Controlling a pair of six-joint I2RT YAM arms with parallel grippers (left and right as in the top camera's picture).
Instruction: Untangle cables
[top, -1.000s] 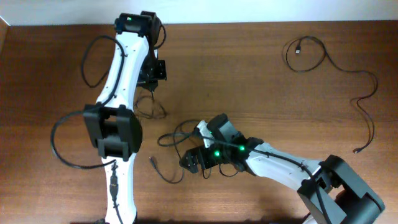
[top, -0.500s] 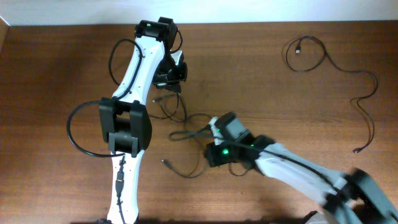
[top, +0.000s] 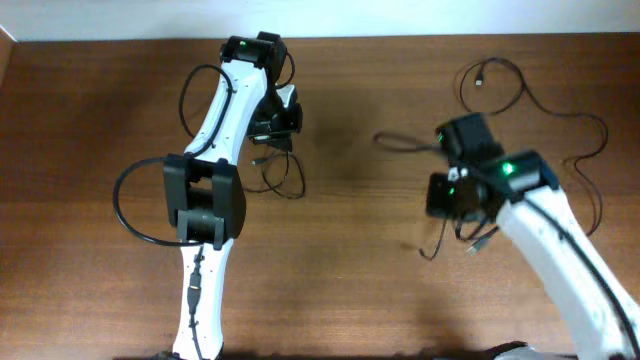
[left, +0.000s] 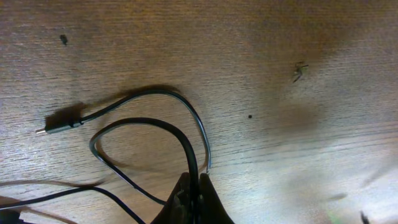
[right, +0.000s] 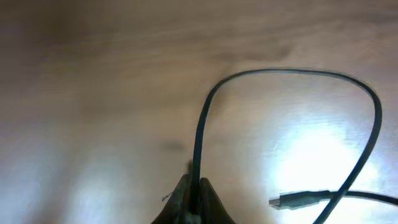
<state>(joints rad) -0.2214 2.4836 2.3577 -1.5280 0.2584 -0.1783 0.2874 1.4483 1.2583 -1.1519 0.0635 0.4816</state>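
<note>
Three black cables lie apart on the wooden table (top: 350, 290). My left gripper (top: 268, 148) (left: 194, 186) is shut on one black cable (left: 146, 124), pinched between both fingertips. That cable's loops (top: 280, 178) lie just in front of the gripper, and its small plug (left: 59, 124) rests flat on the wood. Right of centre, my right gripper (top: 447, 205) (right: 193, 186) is shut on a second black cable (right: 292, 74), which arcs up from the jaws. Its plug end (right: 298, 200) hangs close by, and slack (top: 445, 245) trails below the gripper.
A third thin black cable (top: 490, 85) lies loose at the back right, looping and trailing to an end (top: 572, 242) near the right edge. Thick black arm cables (top: 125, 200) bulge out beside the left arm. The right arm (top: 560, 260) crosses the front right corner.
My right gripper shut on a cable near the centre front and swung far right with it, drawing it clear of the left cable. The left gripper shifted right earlier, then held still.
</note>
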